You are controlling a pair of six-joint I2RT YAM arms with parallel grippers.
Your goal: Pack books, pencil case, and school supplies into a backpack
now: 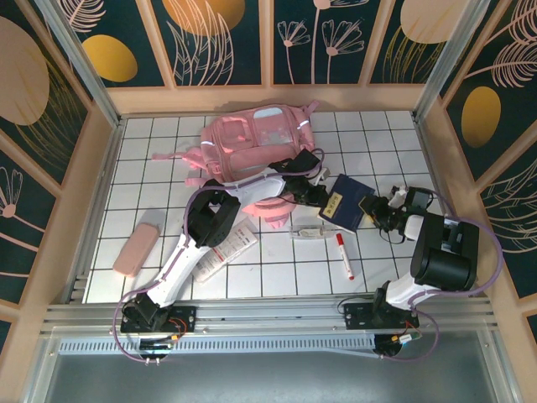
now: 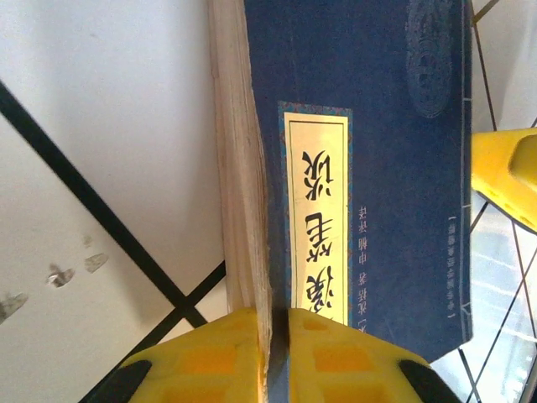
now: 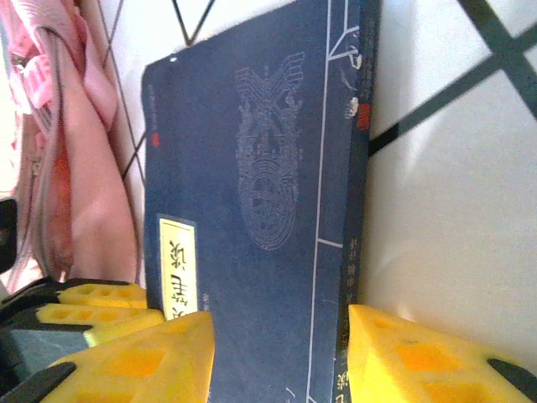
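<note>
The dark navy book (image 1: 348, 201) with its pale yellow label lies tilted on the tiles, just right of the pink backpack (image 1: 256, 147). My left gripper (image 1: 323, 199) is shut on the book's edge. In the left wrist view the yellow jaws (image 2: 273, 315) pinch the cover and pages of the book (image 2: 377, 126). My right gripper (image 1: 377, 207) is at the book's opposite end. Its fingers (image 3: 281, 336) stand partly open on either side of the book (image 3: 252, 151), one by the spine. The red-capped white marker (image 1: 344, 254) lies on the tiles in front.
A pink pencil case (image 1: 137, 248) lies at the left. A long white flat item with red print (image 1: 225, 250) lies beside the left arm. A small clear item (image 1: 309, 231) sits near the book. Raised walls ring the tiled floor.
</note>
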